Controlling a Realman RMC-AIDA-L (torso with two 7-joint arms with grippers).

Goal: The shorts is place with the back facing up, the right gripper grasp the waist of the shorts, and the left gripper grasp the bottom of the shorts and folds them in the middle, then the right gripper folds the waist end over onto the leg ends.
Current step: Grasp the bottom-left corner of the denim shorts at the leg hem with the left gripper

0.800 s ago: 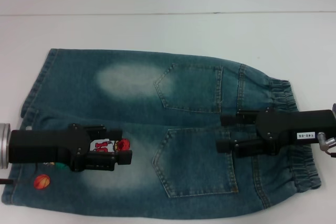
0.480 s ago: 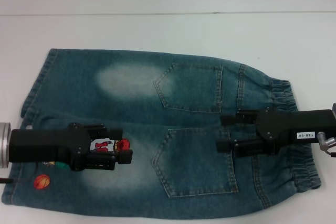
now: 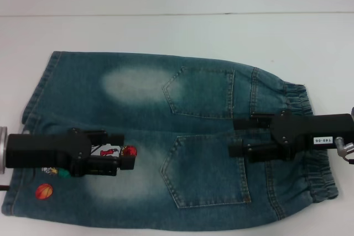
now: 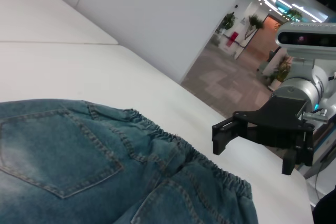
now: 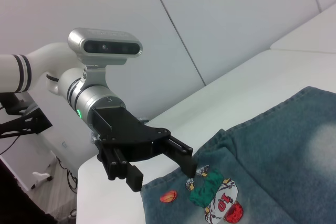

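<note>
Head view first: nearest the robot, the denim shorts (image 3: 166, 147) lie flat, back up, on the white bench (image 3: 177, 31), waist toward the robot's right and leg hems toward its left. The left hand (image 3: 126, 156) hangs over the near leg beside the cartoon print, fingers parted and holding nothing (the right wrist view shows a clear gap between them). An orange basketball patch (image 3: 44, 191) sits by the near hem. The right hand (image 3: 238, 136) is over the near back pocket (image 3: 207, 172), just inside the puckered elastic waistband (image 3: 318, 178), fingers spread and empty. Farther off come the second pocket (image 3: 202, 92) and a pale bleached patch (image 3: 133, 84). No containers show.
</note>
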